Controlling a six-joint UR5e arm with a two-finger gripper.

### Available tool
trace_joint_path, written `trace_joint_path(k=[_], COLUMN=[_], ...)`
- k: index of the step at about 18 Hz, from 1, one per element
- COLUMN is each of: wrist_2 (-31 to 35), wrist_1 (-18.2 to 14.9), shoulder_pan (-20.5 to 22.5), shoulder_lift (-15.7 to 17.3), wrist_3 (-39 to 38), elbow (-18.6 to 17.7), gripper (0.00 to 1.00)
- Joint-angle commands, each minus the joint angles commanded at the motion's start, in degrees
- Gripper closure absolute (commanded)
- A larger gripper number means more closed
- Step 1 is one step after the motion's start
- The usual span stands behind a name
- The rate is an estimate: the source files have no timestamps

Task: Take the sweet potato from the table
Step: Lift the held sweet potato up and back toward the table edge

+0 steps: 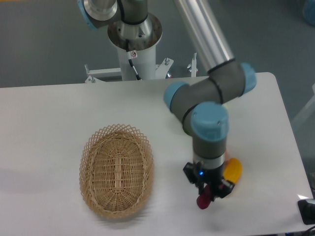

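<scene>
The sweet potato (pixel 202 201) is a small dark magenta piece held above the white table (pixel 44 128), near the front right. Only its lower end shows. The rest is hidden under my gripper (pixel 210 192), which points down onto it at a slight tilt. The dark fingers stand on either side of the sweet potato. They are pressed on it, and it has left the table.
A yellow-orange vegetable (pixel 233 169) lies just right of the gripper, partly hidden behind the wrist. An oval wicker basket (pixel 116 169) stands to the left of the gripper. The table's front edge is close below the gripper, and its right edge is nearby.
</scene>
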Motion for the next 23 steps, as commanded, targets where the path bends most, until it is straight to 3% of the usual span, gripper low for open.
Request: trace_joint_path(k=[5,8,14,17,23], wrist_2=[-3.7,-3.79,-3.79,-3.7,-3.7], wrist_1=[-9.4,-13.19,-14.78,-16.45,-16.45], shoulder_pan=[6.85,10.28,14.68,15.57,16.45], shoulder_lift=[4.4,5.72,5.99,6.6,7.22], wrist_3=[10.89,17.75,24.53,27.08,27.97], elbow=[0.0,0.09,-0.17,-0.09,-0.09], gripper=[0.66,0.66,0.66,0.66,0.66])
